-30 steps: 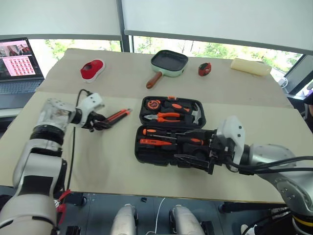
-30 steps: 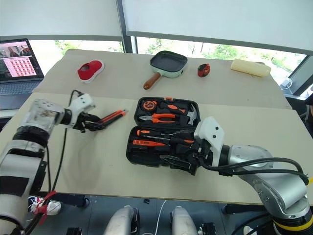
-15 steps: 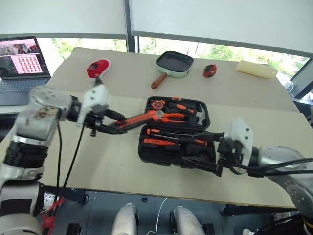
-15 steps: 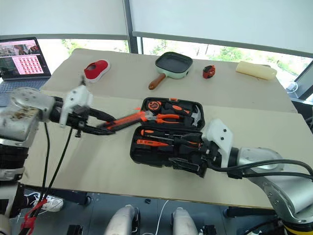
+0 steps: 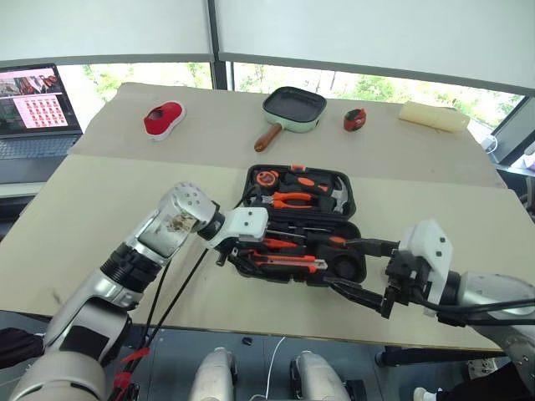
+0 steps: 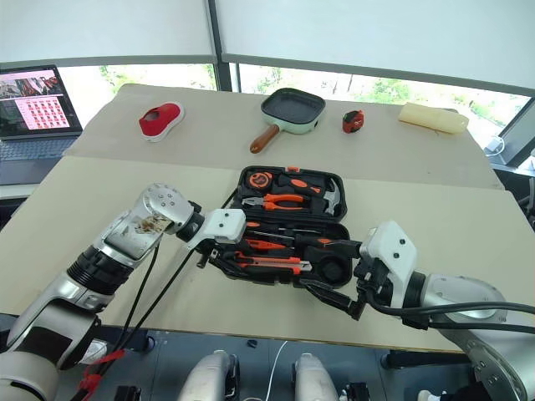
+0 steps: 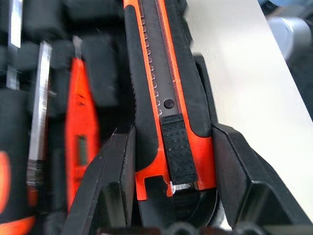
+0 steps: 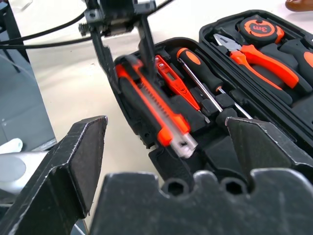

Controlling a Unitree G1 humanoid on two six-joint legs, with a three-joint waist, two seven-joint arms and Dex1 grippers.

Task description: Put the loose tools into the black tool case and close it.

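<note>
The black tool case lies open in the middle of the table. My left gripper is at its near-left corner, shut on the orange-and-black utility knife. The knife lies along the front row of the case's lower half. Beside it in the recesses are a slim orange tester screwdriver and an orange-and-black screwdriver. Pliers and a hammer sit in the lid. My right gripper hangs open at the case's near-right corner, with nothing between its fingers.
At the back of the table stand a green-rimmed frying pan, a red object, a small red-and-black object and a pale roll. A laptop stands off the far left. The near table edge runs just below my right gripper.
My left arm has swung right with the utility knife, from the table left of the case to the case's front row. My right gripper has drawn back a little, still open.
</note>
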